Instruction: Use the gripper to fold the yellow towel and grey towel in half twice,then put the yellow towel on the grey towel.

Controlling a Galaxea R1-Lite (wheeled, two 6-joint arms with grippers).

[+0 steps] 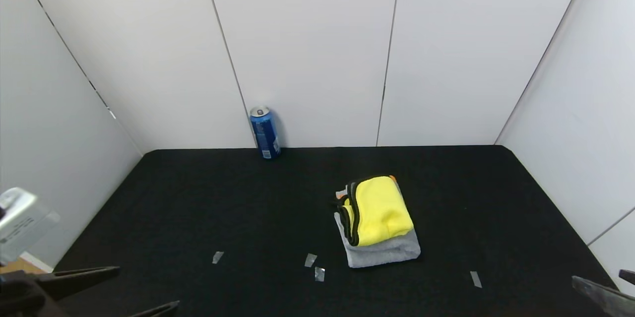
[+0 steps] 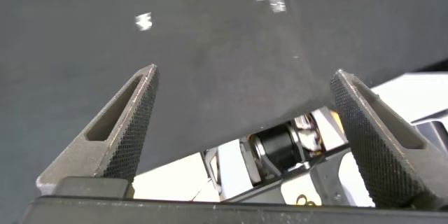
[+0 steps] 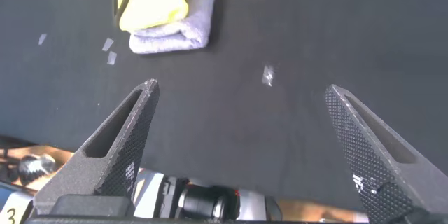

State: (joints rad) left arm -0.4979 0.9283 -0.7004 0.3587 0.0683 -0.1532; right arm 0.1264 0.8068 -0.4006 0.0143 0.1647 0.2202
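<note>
The folded yellow towel [image 1: 379,210] lies on top of the folded grey towel [image 1: 384,251] on the black table, right of centre. Both also show in the right wrist view, the yellow towel [image 3: 155,1] over the grey towel [image 3: 175,35]. My left gripper [image 1: 141,289] is open and empty at the front left edge of the table, far from the towels; it also shows in the left wrist view [image 2: 245,108]. My right gripper [image 3: 241,122] is open and empty at the front right corner, its finger [image 1: 603,294] low at the right in the head view.
A blue can [image 1: 265,132] stands upright at the back against the white wall. Small bits of tape [image 1: 314,266] lie on the black table top [image 1: 223,198] near its front. White walls close in the back and both sides.
</note>
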